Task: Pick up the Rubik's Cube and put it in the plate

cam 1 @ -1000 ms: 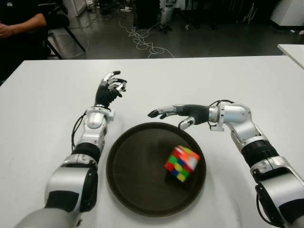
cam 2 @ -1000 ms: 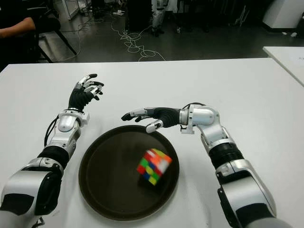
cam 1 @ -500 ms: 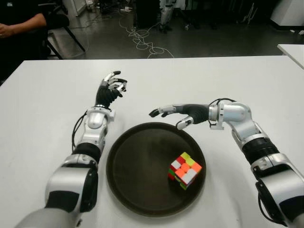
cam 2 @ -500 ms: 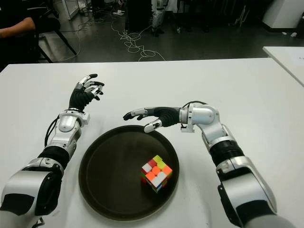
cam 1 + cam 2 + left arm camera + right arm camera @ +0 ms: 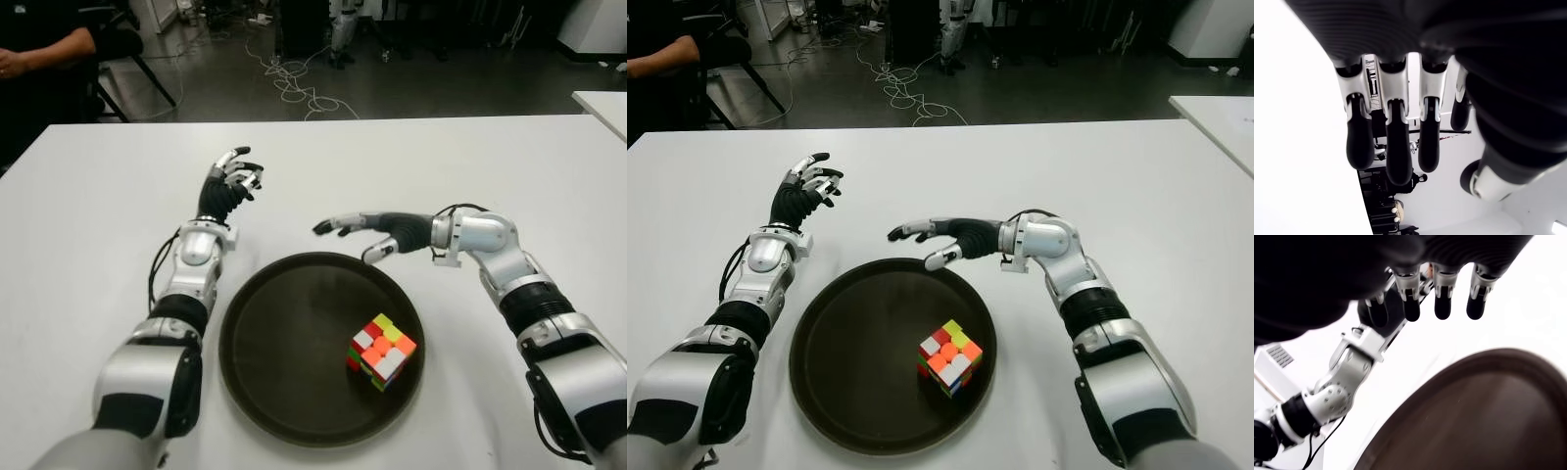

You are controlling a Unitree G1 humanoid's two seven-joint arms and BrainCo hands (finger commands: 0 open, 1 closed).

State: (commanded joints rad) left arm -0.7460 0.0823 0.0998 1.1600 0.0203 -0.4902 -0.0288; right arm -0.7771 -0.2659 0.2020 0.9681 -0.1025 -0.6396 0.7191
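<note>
Cube lying in the plate

The Rubik's Cube [image 5: 380, 351] is sitting in the dark plate [image 5: 274, 362] on the white worktop [image 5: 88, 225]. The right robot hand [image 5: 364, 233] is hovering over the plate's far rim, fingers spread and empty. The left robot hand [image 5: 227, 184] is showing beyond the plate's left side, fingers relaxed, holding nothing.

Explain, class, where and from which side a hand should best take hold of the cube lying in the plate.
Probably from above, fingers closing on two opposite side faces of the cube. It sits turned corner-on in the right part of the plate, so the hand would need to twist to match. The raised rim argues against a low sideways approach. The right hand is nearer and open.
</note>
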